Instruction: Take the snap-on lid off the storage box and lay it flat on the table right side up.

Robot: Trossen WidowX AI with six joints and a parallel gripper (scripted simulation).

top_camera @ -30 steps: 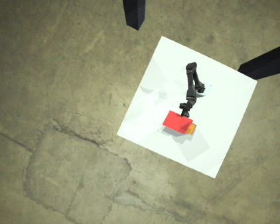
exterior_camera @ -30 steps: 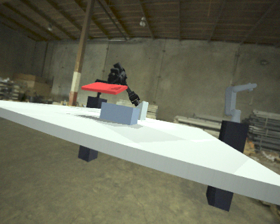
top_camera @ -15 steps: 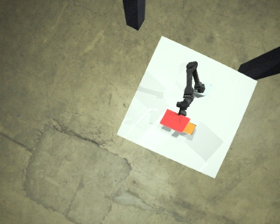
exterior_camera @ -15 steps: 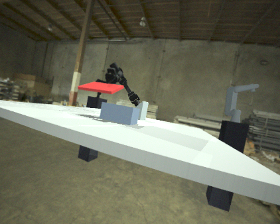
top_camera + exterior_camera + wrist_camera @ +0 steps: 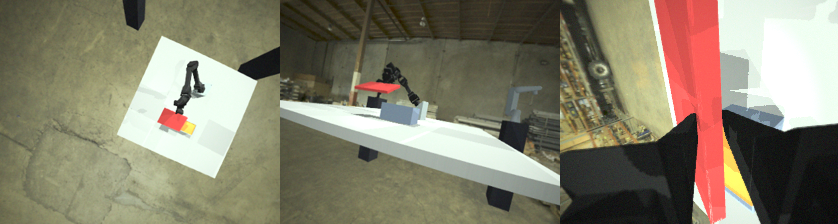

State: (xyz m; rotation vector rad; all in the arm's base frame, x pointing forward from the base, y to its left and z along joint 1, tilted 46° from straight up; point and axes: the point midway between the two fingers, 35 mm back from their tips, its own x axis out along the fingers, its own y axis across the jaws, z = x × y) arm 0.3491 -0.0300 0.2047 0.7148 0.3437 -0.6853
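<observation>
The red lid (image 5: 170, 120) (image 5: 377, 87) (image 5: 709, 55) is off the box, held level in the air well above the table. My gripper (image 5: 179, 112) (image 5: 379, 81) (image 5: 708, 117) is shut on one edge of the lid, with a fingertip on each face in the wrist view. The blue-grey storage box (image 5: 397, 113) (image 5: 772, 118) stands upright on the table. Its yellow-orange inside (image 5: 189, 127) (image 5: 736, 175) shows beside the lid. From above, the lid is offset to the left and hides much of the box. Which lid face is up cannot be told.
The white table (image 5: 219, 74) (image 5: 439, 156) carries the box and my arm. A pale upright block (image 5: 424, 110) stands at the arm's base, behind the box. A grey arm-like shape (image 5: 513, 99) stands on a dark post (image 5: 515, 130) at the right in the exterior view.
</observation>
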